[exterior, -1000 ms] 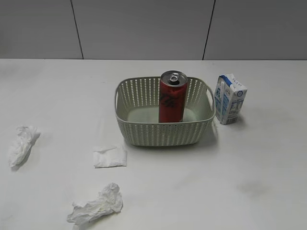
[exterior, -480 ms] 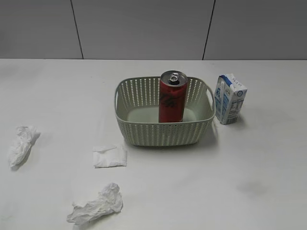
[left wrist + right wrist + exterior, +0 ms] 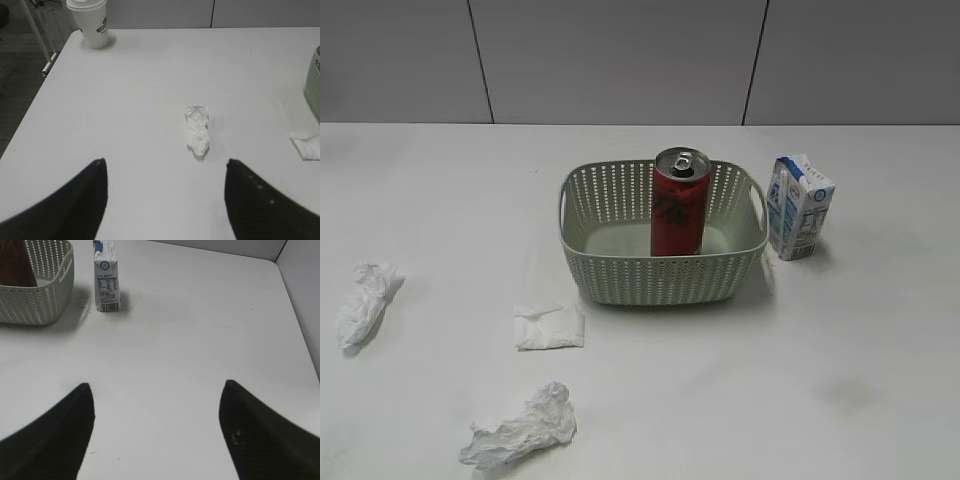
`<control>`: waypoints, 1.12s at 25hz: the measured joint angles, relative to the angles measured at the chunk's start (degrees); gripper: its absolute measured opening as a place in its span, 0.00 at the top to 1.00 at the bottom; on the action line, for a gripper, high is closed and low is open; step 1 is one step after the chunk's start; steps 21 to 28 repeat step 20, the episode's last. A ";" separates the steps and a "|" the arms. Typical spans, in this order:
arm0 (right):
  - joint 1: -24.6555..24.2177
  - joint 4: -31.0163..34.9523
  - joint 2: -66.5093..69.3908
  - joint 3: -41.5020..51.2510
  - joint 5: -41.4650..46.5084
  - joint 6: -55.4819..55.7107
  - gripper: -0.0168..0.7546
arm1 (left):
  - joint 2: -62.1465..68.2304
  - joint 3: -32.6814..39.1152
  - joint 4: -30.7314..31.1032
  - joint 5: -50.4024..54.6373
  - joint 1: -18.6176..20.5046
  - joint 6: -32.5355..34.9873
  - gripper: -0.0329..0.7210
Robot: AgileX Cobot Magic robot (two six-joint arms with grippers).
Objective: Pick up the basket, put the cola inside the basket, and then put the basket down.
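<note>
Nothing has moved since the earlier frame: your cola (image 3: 679,203) stands upright in the basket (image 3: 662,270) on the table, left gripper (image 3: 165,175) and right gripper (image 3: 156,405) spread wide, empty, so nothing seems left.

Even, soft overhead light, faint shadows right of the basket (image 3: 663,265), sharp focus, no glare

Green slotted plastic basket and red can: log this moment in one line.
stage: end | tall red cola can: upright inside pale green slotted plastic basket | basket: on table | both grippers: open, empty, clear of basket
</note>
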 joint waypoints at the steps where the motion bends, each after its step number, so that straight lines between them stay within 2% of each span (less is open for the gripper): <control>1: 0.00 0.00 0.00 0.00 -0.04 0.00 0.21 | 0.00 0.00 -0.06 0.00 0.00 0.00 0.22; 28: 0.00 0.00 0.00 0.00 -0.04 0.00 0.21 | -0.04 0.00 -0.06 -0.16 0.00 -0.13 0.22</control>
